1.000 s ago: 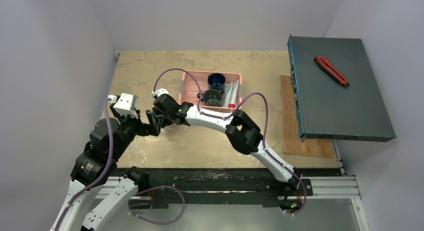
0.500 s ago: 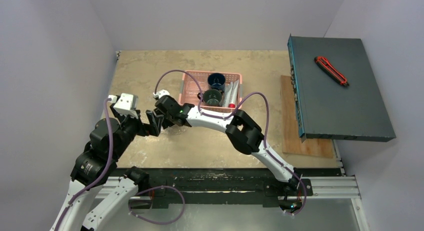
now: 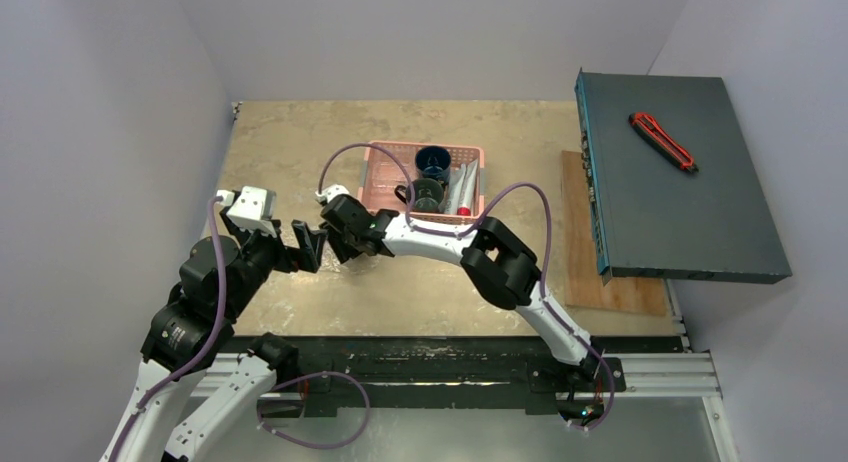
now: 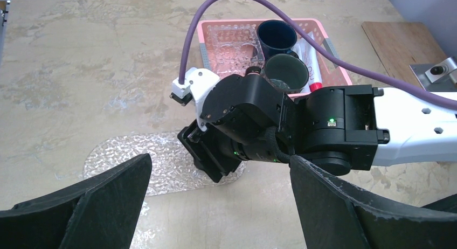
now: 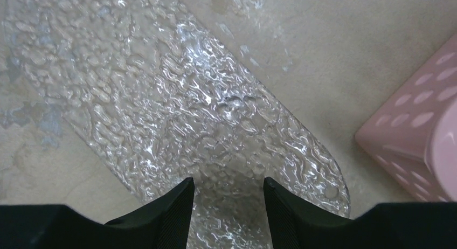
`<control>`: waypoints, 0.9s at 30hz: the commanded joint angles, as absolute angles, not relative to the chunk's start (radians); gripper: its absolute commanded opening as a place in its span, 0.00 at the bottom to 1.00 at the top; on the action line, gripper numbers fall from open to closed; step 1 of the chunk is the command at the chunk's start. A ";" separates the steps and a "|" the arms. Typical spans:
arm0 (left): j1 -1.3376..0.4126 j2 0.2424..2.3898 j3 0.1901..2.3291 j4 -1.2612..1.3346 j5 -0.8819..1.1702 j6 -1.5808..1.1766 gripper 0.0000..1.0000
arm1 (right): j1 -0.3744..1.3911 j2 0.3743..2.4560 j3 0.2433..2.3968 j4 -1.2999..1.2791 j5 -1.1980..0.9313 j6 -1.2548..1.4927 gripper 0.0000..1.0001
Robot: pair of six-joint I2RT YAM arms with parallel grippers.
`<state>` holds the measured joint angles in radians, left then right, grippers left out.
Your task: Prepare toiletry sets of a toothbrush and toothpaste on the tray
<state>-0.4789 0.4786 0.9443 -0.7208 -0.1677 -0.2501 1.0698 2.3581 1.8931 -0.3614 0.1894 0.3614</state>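
The see-through embossed tray (image 5: 178, 114) lies flat on the table left of the pink basket; it also shows in the left wrist view (image 4: 129, 160). My right gripper (image 5: 226, 214) is open, its jaws just above the tray's rounded end, holding nothing; it also shows in the top view (image 3: 338, 248). My left gripper (image 4: 221, 206) is open wide and empty, held well above the tray's height, facing the right gripper (image 4: 213, 163). Silver-grey tubes (image 3: 462, 189) lie in the basket's right part; one has a red cap (image 4: 311, 60). I cannot make out any brushes.
The pink mesh basket (image 3: 378, 178) holds two dark mugs (image 3: 432, 162) (image 3: 426, 193) and a clear embossed piece (image 4: 232, 41). Its corner (image 5: 420, 136) is close to the tray's end. At right are a wooden board (image 3: 580, 252) and a dark box (image 3: 680, 182) bearing a red knife (image 3: 662, 142).
My right gripper has shifted a little to the right and nearer over the tray. The left arm has stayed about where it was.
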 commanded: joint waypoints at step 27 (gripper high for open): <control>-0.477 0.491 0.967 -0.696 -0.163 -0.240 1.00 | 1.076 2.014 1.232 -0.301 0.156 0.440 0.53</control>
